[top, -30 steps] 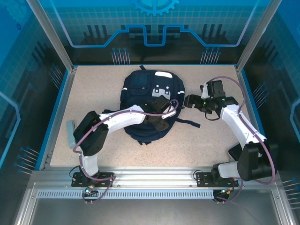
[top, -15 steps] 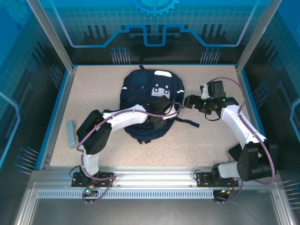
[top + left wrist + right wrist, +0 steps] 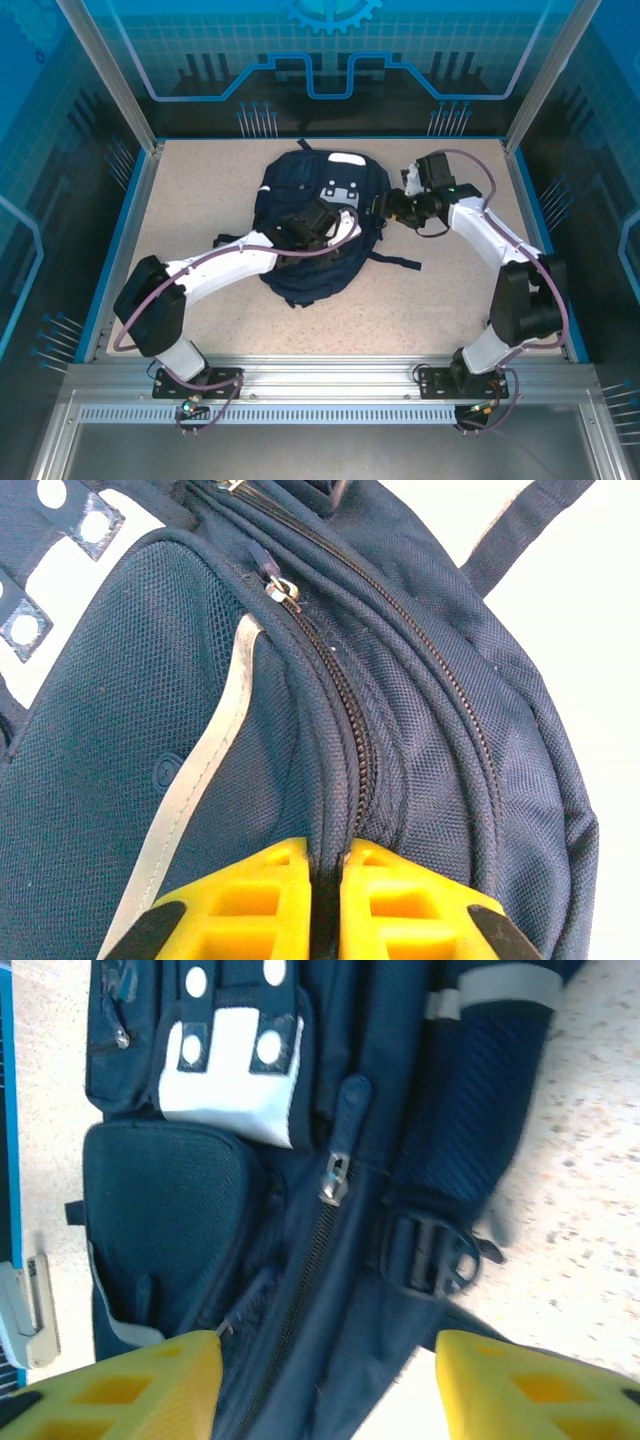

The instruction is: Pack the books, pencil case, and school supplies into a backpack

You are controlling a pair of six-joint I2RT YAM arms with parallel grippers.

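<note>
The navy backpack [image 3: 290,185] lies flat mid-table, its grey patch toward the back. My left gripper [image 3: 298,230] rests on its middle. In the left wrist view its yellow fingers [image 3: 255,900] are shut on a fold of backpack [image 3: 120,730] fabric beside a closed zipper [image 3: 345,695]. My right gripper [image 3: 385,207] is at the bag's right edge, open. Its fingers [image 3: 120,1390] straddle the backpack [image 3: 160,1190] side, below a metal zipper pull [image 3: 335,1175]. A pale grey oblong, seemingly the pencil case [image 3: 25,1305], lies at the left table edge. The books are out of view.
A dark strap [image 3: 400,262] trails from the bag onto the speckled table [image 3: 200,180]. A black buckle [image 3: 435,1255] sits on the bag's side near my right fingers. Blue rails and glass walls ring the table. My left arm's elbow [image 3: 150,305] reaches the left rail.
My left gripper slid left over the bag and shut on the fabric, its elbow swinging out to the left rail. My right gripper moved left to the bag's edge and narrowed.
</note>
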